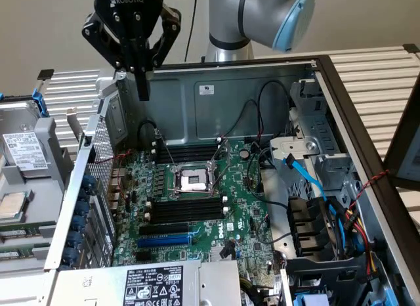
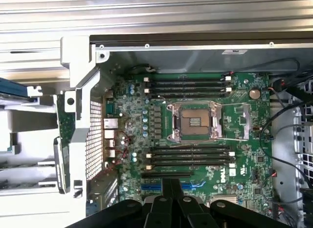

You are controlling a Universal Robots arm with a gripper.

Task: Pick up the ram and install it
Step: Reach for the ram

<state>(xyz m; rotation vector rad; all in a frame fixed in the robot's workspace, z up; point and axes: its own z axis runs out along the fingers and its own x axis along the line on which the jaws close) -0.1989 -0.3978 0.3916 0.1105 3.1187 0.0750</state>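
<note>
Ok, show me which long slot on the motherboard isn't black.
The blue expansion slot, beyond the black memory slots from the CPU socket; every other long slot is black.

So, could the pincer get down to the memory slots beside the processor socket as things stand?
Probably yes: the case lies open, the memory slots are uncovered with no cable across them, and the pincer hangs shut above the motherboard.
</note>
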